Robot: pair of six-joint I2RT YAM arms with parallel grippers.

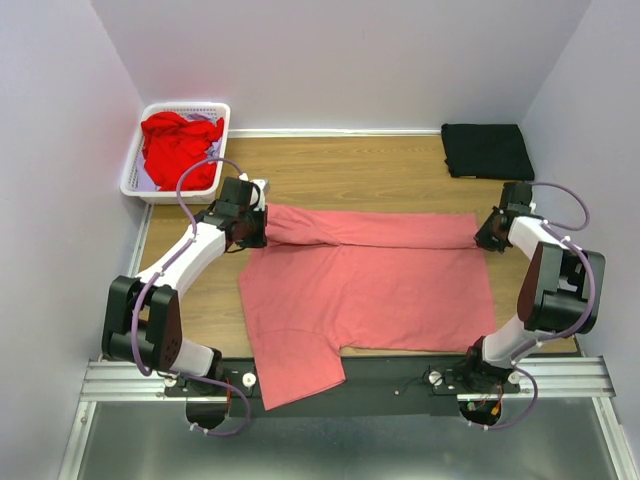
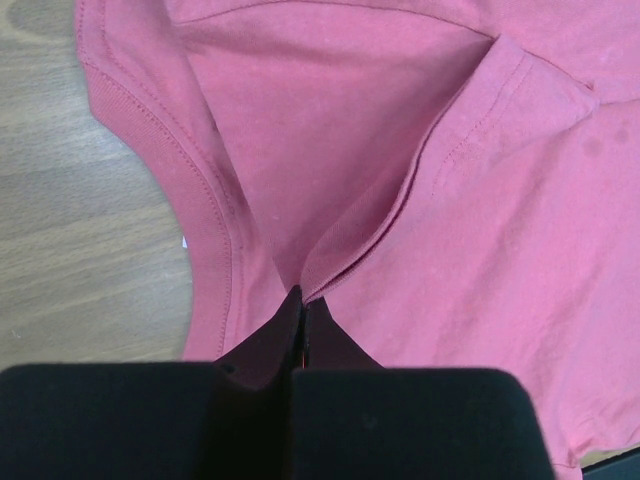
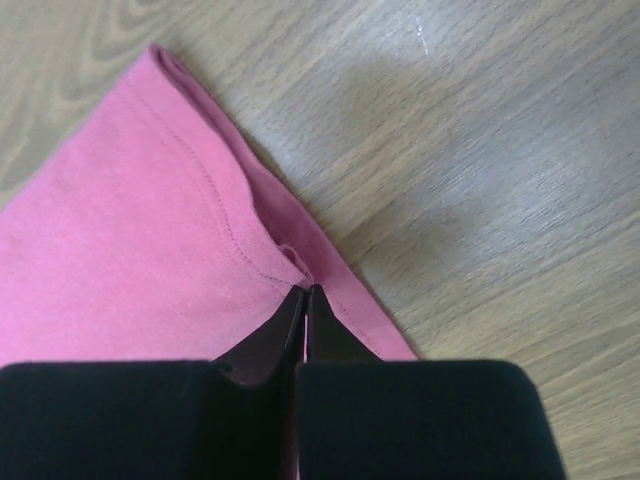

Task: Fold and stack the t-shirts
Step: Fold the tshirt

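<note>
The salmon-pink t-shirt [image 1: 370, 285] lies spread flat across the middle of the worktop [image 1: 340, 165], its long axis running left to right between the two arms, with a narrow band along its far edge turned over onto the body. Each arm has one end of that band. The left tool [image 2: 303, 305] is closed on a raised pleat of pink cloth just beside the ribbed neckline, and the right tool [image 3: 305, 292] is pinched shut on the hem at the far right corner, bare wood just beyond it. The whole body of the shirt therefore lies on the near side of both tools, towards the arm bases, and one sleeve [image 1: 295, 370] reaches down over the near edge at the left. The coming move looks to turn on this: with both ends of the far edge held and neither arm nearer than the other, the edge would most likely be let go where it lies — level, so the fold line stays parallel to the long axis. The red t-shirt [image 1: 178, 145] sits crumpled in the white basket [image 1: 190, 105] at the far left, and the black t-shirt [image 1: 487, 150] lies folded at the far right, well apart from the pink one.
</note>
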